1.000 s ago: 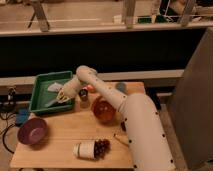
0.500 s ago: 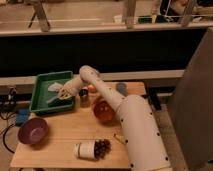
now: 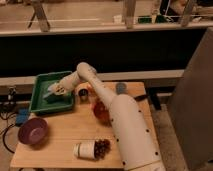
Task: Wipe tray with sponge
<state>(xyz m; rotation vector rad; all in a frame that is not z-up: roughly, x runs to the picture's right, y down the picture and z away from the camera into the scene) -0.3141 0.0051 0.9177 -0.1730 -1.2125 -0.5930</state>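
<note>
The white arm (image 3: 107,97) reaches from lower right across the wooden tabletop (image 3: 65,135) to the green tray (image 3: 40,85), which sits at the tabletop's back left corner. The hand (image 3: 56,90) is inside the tray, low over its floor, near the tray's right half. A pale sponge (image 3: 50,94) lies on the tray floor directly at the hand, touching or just under it. The hand is shut; whether it has hold of the sponge cannot be told from this view.

A round purple bowl (image 3: 33,131) stands on the tabletop in front of the tray, near the left edge and apart from it. A small blue square item (image 3: 21,116) lies just off the tabletop's left side, between tray and bowl. An orange-red bowl-like object (image 3: 101,111) sits beside the arm's lower segment, partly hidden by it. A small dark cup-shaped object (image 3: 84,94) stands just right of the tray. A grey round object (image 3: 121,88) is near the back edge. A pale container (image 3: 87,149) lies on its side near the front edge, dark reddish contents (image 3: 102,147) at its mouth.
</note>
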